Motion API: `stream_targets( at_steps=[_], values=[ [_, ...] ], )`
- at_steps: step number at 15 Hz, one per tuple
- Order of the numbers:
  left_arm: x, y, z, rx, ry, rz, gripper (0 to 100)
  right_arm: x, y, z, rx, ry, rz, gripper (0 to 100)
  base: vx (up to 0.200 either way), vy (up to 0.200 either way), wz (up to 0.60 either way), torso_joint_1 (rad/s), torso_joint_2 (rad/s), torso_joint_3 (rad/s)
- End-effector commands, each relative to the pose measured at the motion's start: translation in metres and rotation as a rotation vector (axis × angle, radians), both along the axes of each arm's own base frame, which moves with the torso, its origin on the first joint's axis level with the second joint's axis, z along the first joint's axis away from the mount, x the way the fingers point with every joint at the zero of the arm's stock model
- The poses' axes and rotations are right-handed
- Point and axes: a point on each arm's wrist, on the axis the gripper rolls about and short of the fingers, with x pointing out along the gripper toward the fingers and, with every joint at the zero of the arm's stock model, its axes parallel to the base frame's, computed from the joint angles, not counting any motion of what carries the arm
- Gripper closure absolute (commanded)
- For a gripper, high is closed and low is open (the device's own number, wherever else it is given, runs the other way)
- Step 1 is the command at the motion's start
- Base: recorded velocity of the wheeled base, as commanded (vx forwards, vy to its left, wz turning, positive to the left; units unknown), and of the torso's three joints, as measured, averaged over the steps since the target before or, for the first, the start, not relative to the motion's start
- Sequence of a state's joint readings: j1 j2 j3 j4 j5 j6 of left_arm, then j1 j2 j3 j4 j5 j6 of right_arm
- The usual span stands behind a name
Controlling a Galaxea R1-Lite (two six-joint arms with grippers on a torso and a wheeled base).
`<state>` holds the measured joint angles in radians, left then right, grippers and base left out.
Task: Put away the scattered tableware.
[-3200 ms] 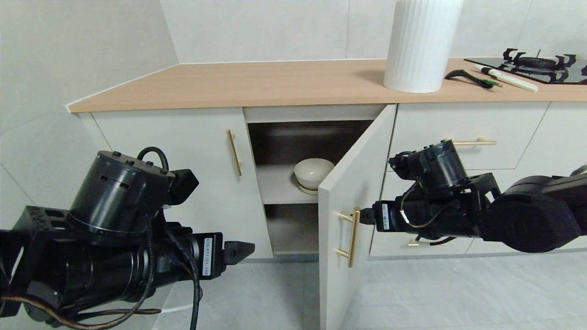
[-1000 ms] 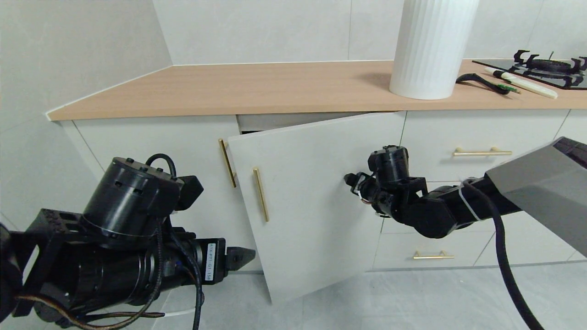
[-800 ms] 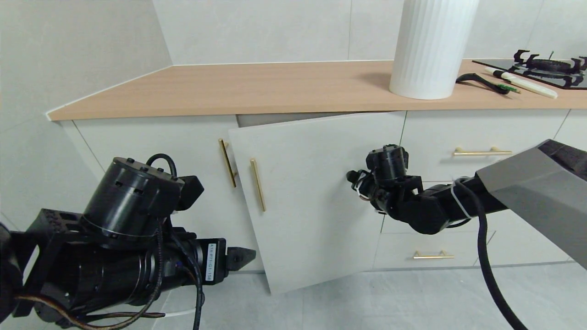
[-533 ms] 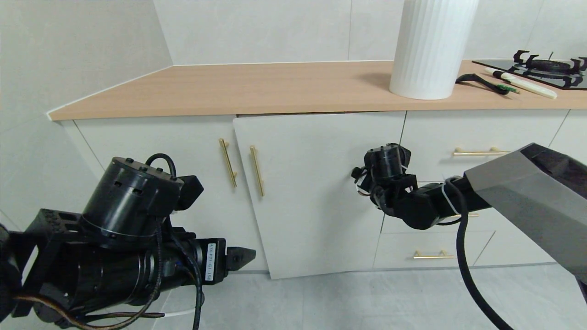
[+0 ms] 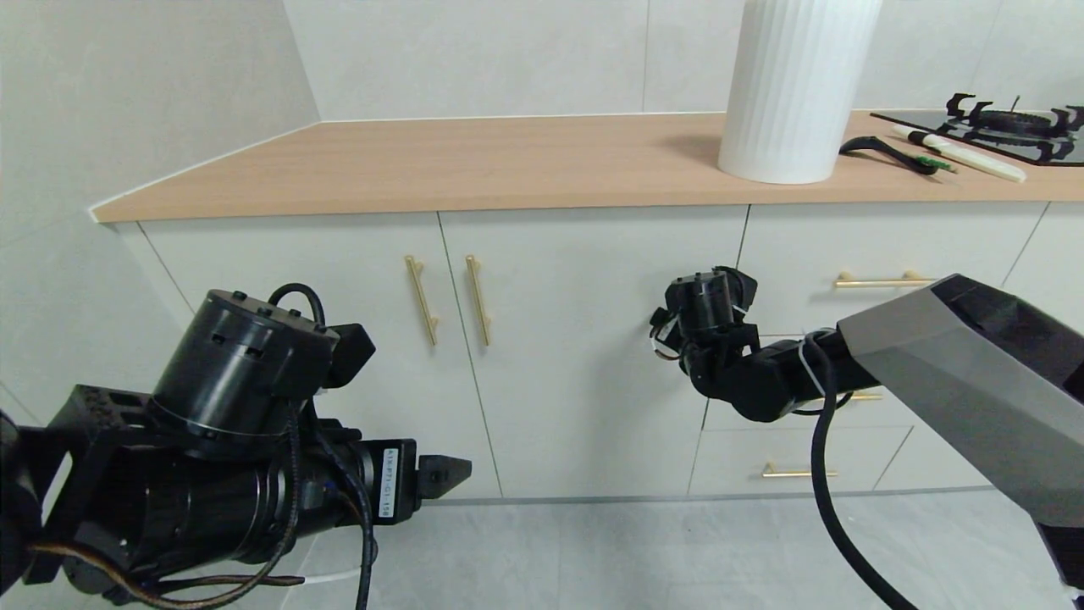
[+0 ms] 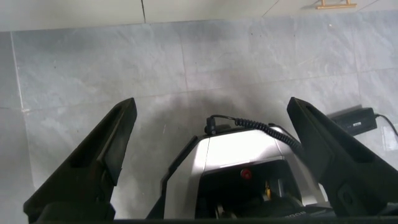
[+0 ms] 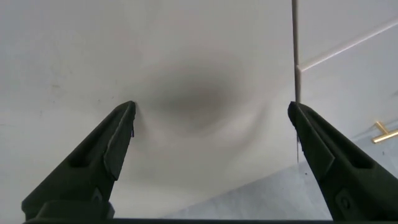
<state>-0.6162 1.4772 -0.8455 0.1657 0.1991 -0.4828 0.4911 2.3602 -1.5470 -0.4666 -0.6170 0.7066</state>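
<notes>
head view looks onto a run of pale cabinets under a wooden surface (image 5: 474,161). the cabinet door (image 5: 593,356), which carries the right-hand of two upright handles, a gold bar handle (image 5: 478,301), sits shut and flush with its neighbours. the right claw (image 7: 211,109) is up at this door's face, toward the edge away from the handle. right wrist view shows its fingers (image 7: 115,143) spread wide with nothing between them. the tips are close to the pale panel, though i cannot tell whether they touch it. a soft shadow lies on the panel between the tips.

the left claw (image 6: 211,106) hangs low on the left, in front of the left-hand cabinet door (image 5: 296,254) and near the floor (image 5: 593,551). left wrist view shows it spread wide too, holding nothing, over grey floor tiles.

on the surface, toward the right, a tall white ribbed vase (image 5: 792,85) stands upright. just beside it lie a black utensil (image 5: 898,157) and a white-handled utensil (image 5: 961,154), close together, next to the gas hob (image 5: 1008,123) at the far right. right of the shut door is a drawer with a horizontal gold handle (image 5: 881,280).
</notes>
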Motion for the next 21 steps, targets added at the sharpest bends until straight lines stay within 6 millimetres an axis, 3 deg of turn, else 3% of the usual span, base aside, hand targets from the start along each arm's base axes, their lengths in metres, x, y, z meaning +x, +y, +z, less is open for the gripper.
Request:
stream_targets(
  at_steps=[1, 3, 5, 9, 13, 17, 19, 21],
  values=[
    [0.0, 0.0, 0.0, 0.0, 0.0, 0.0, 0, 0.002, -0.001, -0.001, 0.0, -0.002, -0.006, 0, 0.0, 0.0, 0.0, 0.0, 0.0, 0.0],
    [0.0, 0.0, 0.0, 0.001, 0.001, 0.0, 0, -0.001, 0.0, 0.003, 0.004, -0.007, 0.0, 0, 0.0, 0.0, 0.0, 0.0, 0.0, 0.0],
    [0.0, 0.0, 0.0, 0.001, 0.001, 0.002, 0, -0.024, 0.0, 0.015, 0.017, 0.021, 0.084, 0, 0.0, 0.0, 0.0, 0.0, 0.0, 0.0],
    [0.0, 0.0, 0.001, -0.002, -0.002, 0.002, 0, -0.107, -0.022, 0.055, 0.125, 0.123, 0.513, 0, 0.0, 0.0, 0.0, 0.0, 0.0, 0.0],
    [-0.002, 0.002, 0.005, -0.012, -0.023, 0.003, 0, -0.125, -0.033, 0.075, 0.053, 0.076, 0.534, 0, 0.0, 0.0, 0.0, 0.0, 0.0, 0.0],
    [-0.02, 0.017, 0.03, -0.031, -0.142, 0.014, 0, -0.178, -0.077, 0.113, -0.158, -0.042, 0.504, 0, 0.0, 0.0, 0.0, 0.0, 0.0, 0.0],
    [-0.038, 0.037, 0.04, 0.027, -0.24, 0.093, 0, -0.225, -0.108, 0.128, -0.244, -0.108, 0.438, 0, 0.0, 0.0, 0.0, 0.0, 0.0, 0.0],
    [-0.062, 0.062, 0.048, 0.054, -0.343, 0.196, 0, -0.259, -0.133, 0.129, -0.32, -0.143, 0.366, 0, 0.0, 0.0, 0.0, 0.0, 0.0, 0.0]
  ],
)
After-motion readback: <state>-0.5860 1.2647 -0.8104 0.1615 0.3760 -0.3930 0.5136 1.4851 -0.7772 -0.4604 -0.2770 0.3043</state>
